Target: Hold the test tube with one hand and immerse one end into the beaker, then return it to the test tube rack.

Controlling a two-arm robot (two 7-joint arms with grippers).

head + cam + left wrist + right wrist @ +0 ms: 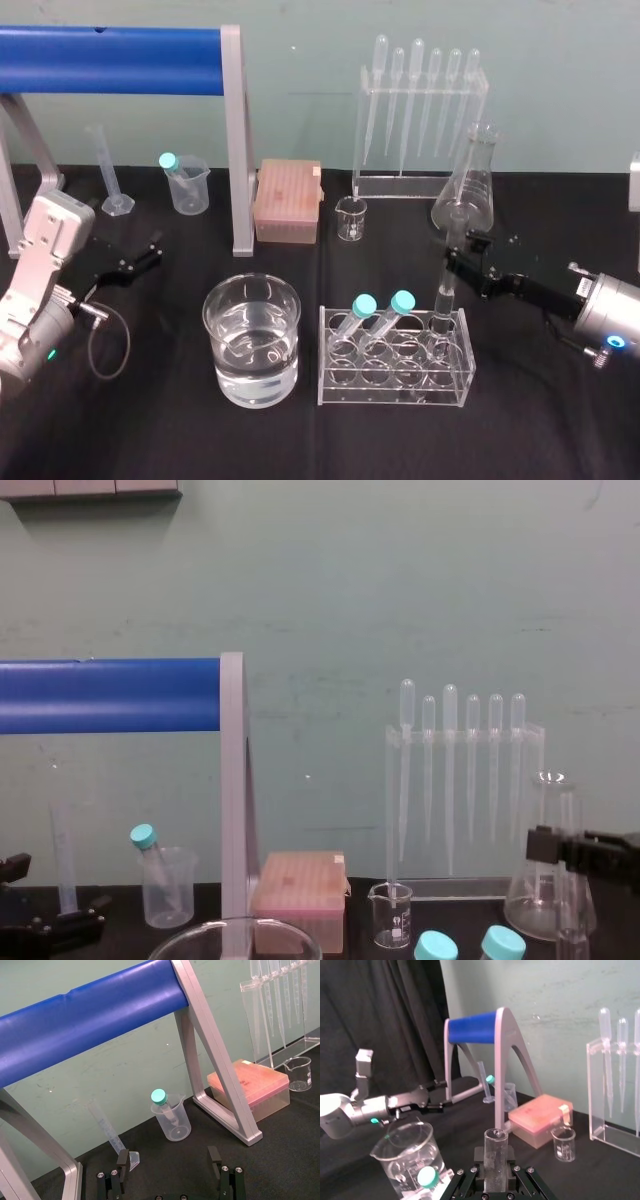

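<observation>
The test tube [444, 295] stands upright at the right end of the rack [395, 392], the right gripper [462, 256] with fingers clenched on its upper part; the beaker [212, 322] waits leftward, so straight up first, I'd say; the left gripper [140, 262] idles released, far left

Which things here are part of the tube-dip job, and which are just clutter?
Job: test tube, right gripper clamped on it, rack at its lower end, wide beaker.
Clutter: pipettes, flask, small beaker, pink box, plastic beaker, measuring cylinder, capped tubes, blue bar. Left gripper idle, open, at left.
</observation>
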